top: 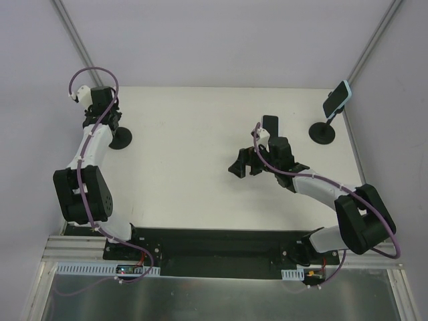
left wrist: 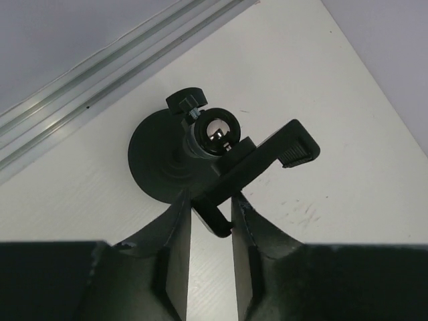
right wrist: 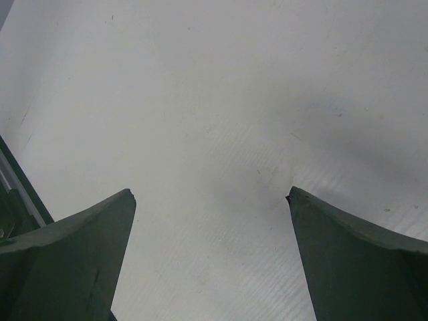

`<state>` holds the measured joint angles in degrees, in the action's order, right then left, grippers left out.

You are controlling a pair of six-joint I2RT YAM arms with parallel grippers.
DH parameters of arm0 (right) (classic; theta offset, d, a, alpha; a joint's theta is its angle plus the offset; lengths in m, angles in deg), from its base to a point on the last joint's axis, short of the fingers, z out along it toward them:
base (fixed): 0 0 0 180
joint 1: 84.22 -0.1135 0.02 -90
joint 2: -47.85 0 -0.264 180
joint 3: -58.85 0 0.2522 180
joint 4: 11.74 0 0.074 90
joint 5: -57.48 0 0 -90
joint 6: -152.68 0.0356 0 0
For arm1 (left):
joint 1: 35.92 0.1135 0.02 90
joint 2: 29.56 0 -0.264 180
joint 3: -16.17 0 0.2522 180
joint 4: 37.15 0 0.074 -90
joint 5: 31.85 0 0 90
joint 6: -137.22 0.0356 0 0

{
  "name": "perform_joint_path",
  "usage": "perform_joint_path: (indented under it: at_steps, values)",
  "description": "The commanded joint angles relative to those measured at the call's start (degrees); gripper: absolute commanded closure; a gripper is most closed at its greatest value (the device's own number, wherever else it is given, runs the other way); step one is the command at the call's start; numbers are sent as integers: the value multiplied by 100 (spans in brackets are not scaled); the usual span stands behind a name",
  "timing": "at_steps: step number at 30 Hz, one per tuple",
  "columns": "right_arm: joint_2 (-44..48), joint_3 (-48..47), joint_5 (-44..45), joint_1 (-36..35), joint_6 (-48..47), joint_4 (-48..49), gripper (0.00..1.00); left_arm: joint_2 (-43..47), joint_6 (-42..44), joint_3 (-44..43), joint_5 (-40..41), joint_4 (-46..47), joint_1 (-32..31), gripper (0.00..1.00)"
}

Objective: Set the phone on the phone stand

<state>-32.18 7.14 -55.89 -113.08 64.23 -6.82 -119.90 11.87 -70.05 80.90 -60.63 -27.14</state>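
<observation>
The phone (top: 336,99), dark with a light blue edge, sits tilted on top of a black stand with a round base (top: 323,132) at the table's far right. A second phone stand (top: 120,139) stands empty at the far left. In the left wrist view I see its round base (left wrist: 160,164), ball joint (left wrist: 217,130) and clamp bracket (left wrist: 267,157). My left gripper (left wrist: 210,200) is closed on the bracket's lower end, both fingers touching it. My right gripper (top: 242,164) hangs open over bare table in the middle, with nothing between its fingers (right wrist: 93,234).
The white table (top: 194,147) ends at a metal rail (left wrist: 100,73) just behind the left stand. Grey walls close in on both sides. The arms' bases sit on a black strip (top: 214,244) at the near edge.
</observation>
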Motion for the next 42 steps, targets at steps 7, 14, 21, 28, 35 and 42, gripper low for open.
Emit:
perform_joint_path:
  at_steps: [7, 14, 21, 28, 35, 42]
  values:
    - [-136, -142, -36, 12, 48, 233, 0, 104, 125, 100, -1602, -57, 142, 100]
    - [-215, -177, -9, 12, 30, 224, 0, 702, 879, 655, -3055, -92, -813, 100]
    - [-355, -230, -9, 12, 30, 206, 0, 905, 1958, 762, -4865, -583, -1614, 100]
    - [-347, -186, 158, -49, -57, 277, 0, 676, 3332, 663, -4911, -1120, -2870, 100]
    - [-39, 16, 762, -155, -119, 312, 1, 562, 3395, 664, -4761, -1199, -3206, 100]
    - [338, 341, 966, -181, -233, 645, 0, 799, 3473, 734, -4981, -1199, -3479, 100]
